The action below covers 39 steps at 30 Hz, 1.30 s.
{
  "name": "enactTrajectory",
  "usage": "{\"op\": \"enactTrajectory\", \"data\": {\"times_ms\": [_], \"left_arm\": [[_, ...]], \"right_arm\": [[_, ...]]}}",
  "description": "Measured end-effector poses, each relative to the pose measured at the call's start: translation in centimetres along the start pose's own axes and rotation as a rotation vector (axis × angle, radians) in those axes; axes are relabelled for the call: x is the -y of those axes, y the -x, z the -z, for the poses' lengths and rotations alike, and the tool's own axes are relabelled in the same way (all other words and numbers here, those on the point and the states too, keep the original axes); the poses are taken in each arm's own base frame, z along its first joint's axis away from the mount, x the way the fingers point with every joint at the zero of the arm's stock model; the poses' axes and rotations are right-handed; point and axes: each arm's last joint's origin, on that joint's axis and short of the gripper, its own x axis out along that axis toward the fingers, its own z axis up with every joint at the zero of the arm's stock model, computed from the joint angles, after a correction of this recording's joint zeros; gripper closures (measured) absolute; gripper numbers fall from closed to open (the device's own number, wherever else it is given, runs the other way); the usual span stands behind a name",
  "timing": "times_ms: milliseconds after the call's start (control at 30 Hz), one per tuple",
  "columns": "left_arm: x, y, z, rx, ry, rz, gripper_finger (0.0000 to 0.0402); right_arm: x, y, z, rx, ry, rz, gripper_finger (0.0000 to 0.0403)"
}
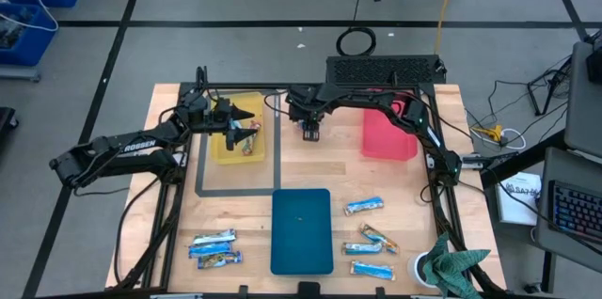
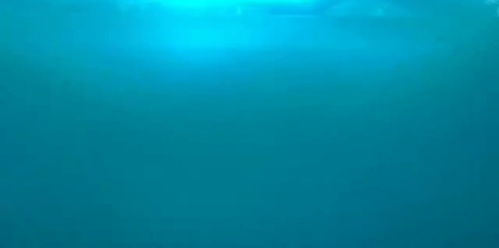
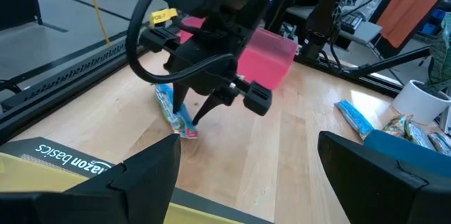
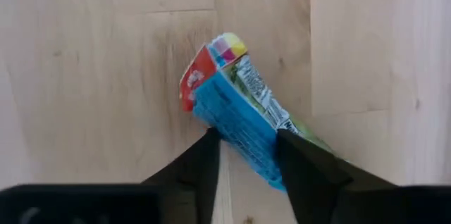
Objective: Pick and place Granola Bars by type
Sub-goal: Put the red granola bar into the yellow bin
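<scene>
My right gripper (image 1: 310, 132) is closing on one granola bar (image 4: 232, 97), a blue, red and green wrapper, over the bare wood between the yellow tray (image 1: 222, 145) and the red tray (image 1: 388, 137). It also shows in the left wrist view (image 3: 211, 104). My left gripper (image 3: 248, 150) is open and empty over the yellow tray, where multicoloured bars (image 1: 248, 139) lie. Other bars lie on the table: three at the near left (image 1: 213, 248) and several at the near right (image 1: 372, 238). My right gripper has the bar between its two fingers (image 4: 201, 164), from above, pointing down. Whether the bar touches the wood I cannot tell.
A blue tray (image 1: 301, 243) lies at the near middle and fills the low view (image 2: 249, 123). A green plant in a white pot sits at the near right corner. Grey tape lines (image 1: 200, 181) mark a rectangle around the yellow tray.
</scene>
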Motion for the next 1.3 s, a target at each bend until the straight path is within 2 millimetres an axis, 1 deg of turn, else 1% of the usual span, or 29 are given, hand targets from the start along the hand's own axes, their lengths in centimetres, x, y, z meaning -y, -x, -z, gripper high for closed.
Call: {"op": "enactTrajectory", "data": {"times_ms": [67, 167, 200, 267, 367, 467, 600, 700, 767, 867, 900, 967, 1067, 1133, 1233, 1300], "left_arm": [[0.0, 0.0, 0.0, 0.0, 0.0, -0.001, 0.0066], [0.0, 0.0, 0.0, 0.0, 0.0, -0.001, 0.0065], [0.0, 0.0, 0.0, 0.0, 0.0, -0.002, 0.0064], [0.0, 0.0, 0.0, 0.001, 0.0, -0.009, 0.0065], [0.0, 0.0, 0.0, 0.002, -0.002, -0.008, 0.0066], [0.0, 0.0, 0.0, -0.002, 0.001, -0.008, 0.0064], [0.0, -0.1, 0.0, 0.007, -0.006, -0.049, 0.0066], [0.1, -0.2, -0.2, 0.032, -0.021, -0.123, 0.0064], [0.1, -0.3, -0.4, 0.058, -0.027, -0.162, 0.0065], [0.3, -0.3, -0.7, 0.089, -0.043, -0.149, 0.0066], [0.4, -0.2, -0.9, 0.1, -0.049, -0.142, 0.0065], [0.5, 0.1, -1.2, 0.124, -0.062, -0.124, 0.0064], [0.8, 0.6, -1.6, 0.153, -0.071, -0.115, 0.0064], [1.0, 1.1, -2.0, 0.18, -0.083, -0.113, 0.0064], [1.2, 1.5, -2.2, 0.194, -0.09, -0.112, 0.0064], [1.4, 1.7, -2.2, 0.191, -0.09, -0.11, 0.0064]], "right_arm": [[0.0, -0.2, 0.2, -0.016, 0.003, 0.019, 0.0311], [-0.1, -0.2, 0.2, -0.017, 0.005, 0.013, 0.0375], [-0.2, -0.2, 0.2, -0.013, 0.013, 0.004, 0.0386], [-0.5, -0.1, 0.0, -0.007, 0.022, 0.003, 0.039], [-1.2, 0.6, -0.4, 0.02, 0.051, -0.006, 0.0397], [-2.2, 2.5, -1.4, 0.112, 0.072, 0.007, 0.04], [-3.7, 7.2, -3.3, 0.341, 0.109, 0.029, 0.0401], [-5.0, 10.1, -4.6, 0.533, 0.139, -0.028, 0.0402], [-5.7, 11.3, -5.5, 0.672, 0.16, -0.085, 0.0402], [-6.4, 12.5, -6.4, 0.814, 0.178, -0.186, 0.0402], [-6.6, 12.5, -6.8, 0.853, 0.18, -0.219, 0.0402], [-6.8, 11.9, -7.5, 0.916, 0.175, -0.304, 0.0403], [-7.1, 9.7, -8.4, 0.965, 0.143, -0.454, 0.0403], [-7.3, 7.9, -8.8, 0.973, 0.122, -0.525, 0.0403], [-7.5, 5.7, -9.0, 0.956, 0.095, -0.546, 0.0403], [-7.5, 4.4, -9.1, 0.938, 0.07, -0.511, 0.0402]]}}
